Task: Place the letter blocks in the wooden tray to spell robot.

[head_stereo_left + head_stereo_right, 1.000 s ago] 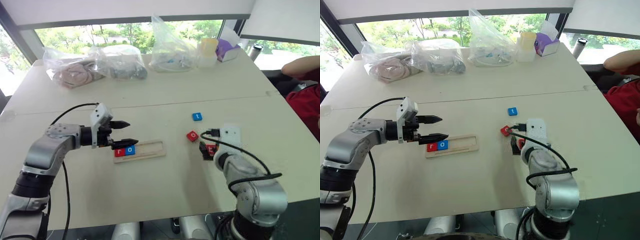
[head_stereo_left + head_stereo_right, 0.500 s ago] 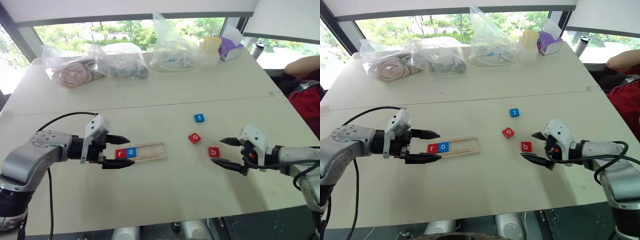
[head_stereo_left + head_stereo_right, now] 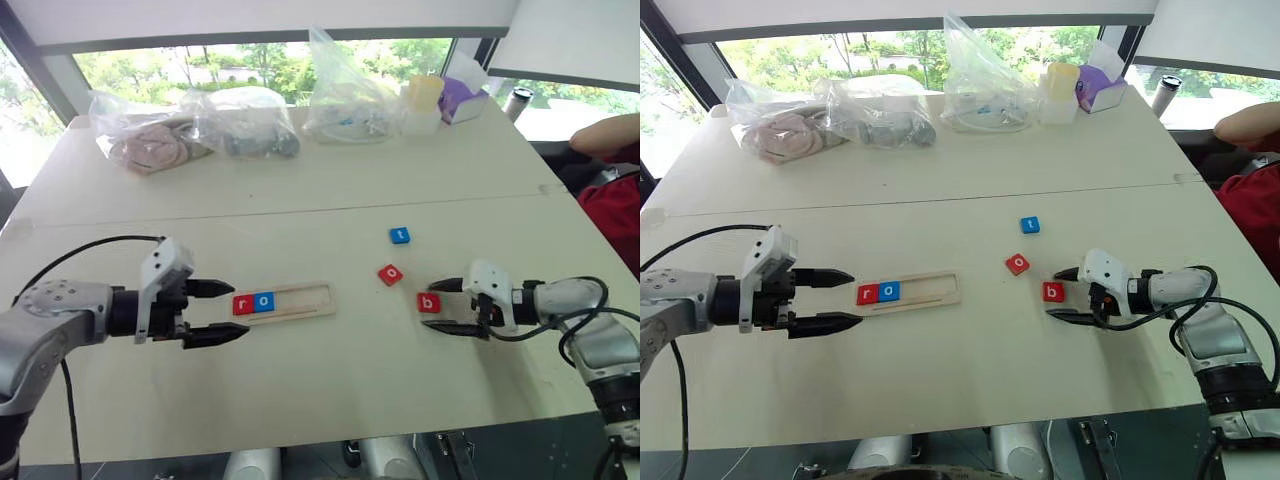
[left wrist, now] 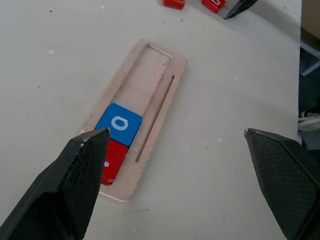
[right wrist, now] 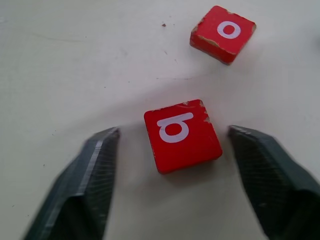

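The wooden tray (image 3: 296,302) lies left of the table's centre. It holds a red r block (image 3: 242,305) and a blue o block (image 3: 263,301) at its left end; the remainder shows bare wood (image 4: 150,85). My left gripper (image 3: 240,310) is open just left of the tray, holding nothing. A red b block (image 5: 182,134) lies flat on the table, and my right gripper (image 3: 427,306) is open around it, a finger on each side with a gap. A red o block (image 3: 390,274) and a blue t block (image 3: 399,236) lie loose beyond it.
Plastic bags (image 3: 150,140) (image 3: 345,100) line the table's far edge, with a yellow cup (image 3: 420,95), a purple box (image 3: 458,98) and a dark cup (image 3: 515,100) at the far right. A person's red sleeve (image 3: 612,190) shows past the right edge.
My right arm swung down from over the b block to a low reach, and its fingers have narrowed around the block. My left gripper drew back from the tray, still open.
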`<state>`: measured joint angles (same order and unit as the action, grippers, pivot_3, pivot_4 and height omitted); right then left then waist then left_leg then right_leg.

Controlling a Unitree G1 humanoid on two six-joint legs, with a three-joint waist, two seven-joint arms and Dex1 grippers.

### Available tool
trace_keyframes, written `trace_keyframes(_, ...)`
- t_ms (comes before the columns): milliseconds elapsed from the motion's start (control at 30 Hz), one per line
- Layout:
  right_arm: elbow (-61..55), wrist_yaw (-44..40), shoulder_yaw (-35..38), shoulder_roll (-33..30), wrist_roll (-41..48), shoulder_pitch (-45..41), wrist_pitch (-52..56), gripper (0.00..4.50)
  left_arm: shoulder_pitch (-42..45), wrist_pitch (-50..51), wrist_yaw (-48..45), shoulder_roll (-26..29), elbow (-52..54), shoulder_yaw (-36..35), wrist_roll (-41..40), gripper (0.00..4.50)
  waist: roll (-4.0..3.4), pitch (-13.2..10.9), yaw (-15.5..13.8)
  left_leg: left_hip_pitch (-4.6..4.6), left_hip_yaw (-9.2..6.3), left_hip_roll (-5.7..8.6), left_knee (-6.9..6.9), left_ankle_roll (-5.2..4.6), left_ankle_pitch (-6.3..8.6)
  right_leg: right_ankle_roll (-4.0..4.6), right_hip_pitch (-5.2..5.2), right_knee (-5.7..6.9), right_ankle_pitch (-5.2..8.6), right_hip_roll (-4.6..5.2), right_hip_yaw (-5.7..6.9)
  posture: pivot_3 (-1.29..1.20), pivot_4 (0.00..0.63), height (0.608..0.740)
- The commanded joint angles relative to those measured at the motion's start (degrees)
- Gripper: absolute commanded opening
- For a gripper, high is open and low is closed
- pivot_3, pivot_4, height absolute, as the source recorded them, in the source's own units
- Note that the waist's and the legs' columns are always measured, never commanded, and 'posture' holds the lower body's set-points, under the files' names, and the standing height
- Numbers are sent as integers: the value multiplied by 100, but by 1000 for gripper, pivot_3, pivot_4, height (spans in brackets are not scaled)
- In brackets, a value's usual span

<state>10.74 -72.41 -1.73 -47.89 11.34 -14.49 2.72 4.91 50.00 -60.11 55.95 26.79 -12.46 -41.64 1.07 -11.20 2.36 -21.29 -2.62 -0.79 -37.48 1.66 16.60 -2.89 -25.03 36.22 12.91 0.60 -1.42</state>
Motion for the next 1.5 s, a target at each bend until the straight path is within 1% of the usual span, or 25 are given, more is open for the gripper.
trace_keyframes(33,136,-53,5,-19,-27,-84,-194,1693,-101,13,36,99,175,-224,-114,4500,0,0,0,1,0,0,0,0,0,3,1,0,-3,0,0,0,150,740)
trace_keyframes(67,113,-60,-5,-25,-14,-91,-170,1168,-149,3,30,118,175,-253,-118,4500,0,0,0,4,0,0,0,0,0,5,4,0,-4,0,0,0,150,740)
trace_keyframes(200,-63,-30,-27,-32,22,-100,14,1169,-269,-8,30,168,171,-322,-136,4500,0,0,0,6,-1,0,0,0,0,5,6,0,-3,0,0,0,150,740)
trace_keyframes(367,-425,60,-27,38,155,-196,582,1169,-301,-10,103,184,143,-326,-120,4500,-1,0,4,8,-1,0,-3,0,0,8,8,2,-5,0,0,0,150,740)
trace_keyframes(433,-557,238,-26,82,78,-229,726,1169,-374,-48,138,188,155,-370,-75,4500,-1,0,15,9,-1,-1,-2,0,0,9,8,3,-6,-1,0,0,150,740)
trace_keyframes(500,-763,539,-104,87,-191,-286,831,1169,-461,-24,209,151,186,-512,-131,4500,-2,0,13,10,-1,-2,-1,0,0,10,7,4,-7,-2,0,0,150,740)
trace_keyframes(567,-1005,482,-215,96,-68,-496,1278,1169,-551,-32,286,123,209,-641,-154,4500,-2,0,13,9,-2,-2,-1,0,0,10,6,5,-6,-2,0,0,150,740)
trace_keyframes(633,-1312,365,-226,308,425,-939,1836,1169,-633,-93,381,83,218,-730,-114,4500,-2,-1,20,9,-1,-2,-2,0,0,10,5,5,-6,-2,0,0,150,740)
trace_keyframes(700,-1461,353,-361,563,583,-1429,2151,1169,-701,-200,465,56,209,-789,-20,4500,-5,-2,33,12,3,-5,-4,0,0,9,5,6,-7,-2,0,0,150,740)
trace_keyframes(800,-1331,649,-845,1092,220,-2066,2210,1169,-697,-561,607,-53,-65,-955,224,4500,-4,-1,17,18,-1,-9,-5,1,-1,11,5,14,-9,-6,2,0,150,740)
trace_keyframes(867,-1357,806,-1206,1463,107,-2292,2420,1169,-799,-526,562,-46,-105,-1053,161,4500,0,1,-1,15,-15,-9,-3,2,-1,12,6,14,-8,-8,10,0,150,740)
trace_keyframes(933,-1326,888,-1480,1747,5,-2414,2478,1169,-884,-495,544,-49,-77,-1090,113,4500,-1,1,-27,6,-25,-8,-1,2,-1,26,2,14,-17,-5,15,0,150,740)
trace_keyframes(1033,-1198,1001,-2068,2312,-268,-2644,2377,1169,-1012,-486,570,-66,-46,-1115,121,4500,-1,1,-18,-15,-13,-4,1,4,-2,7,-18,11,-24,6,12,0,150,740)
trace_keyframes(1100,-1173,955,-2308,2520,-341,-2713,2361,1169,-1091,-448,550,-38,-31,-1135,109,4500,-1,1,-13,-16,-7,-4,0,7,-3,6,-22,11,-25,11,9,0,150,740)
trace_keyframes(1267,-1035,909,-2710,2765,-561,-2750,2228,1169,-1328,-327,453,59,124,-1231,0,4500,-1,1,-18,-14,-14,-4,1,16,-8,12,-20,12,-24,9,11,0,150,740)
trace_keyframes(1367,-940,926,-2883,2881,-674,-2720,2236,1169,-1644,-205,389,250,505,-1302,25,4500,1,2,7,-10,-13,-6,0,20,-11,20,-19,12,-26,6,11,0,150,740)
trace_keyframes(1500,-728,929,-3033,2962,-821,-2720,2147,1169,-1537,-55,529,190,733,-1340,-244,4500,1,2,5,-8,-15,-7,1,22,-12,22,-18,15,-27,3,12,0,150,740)
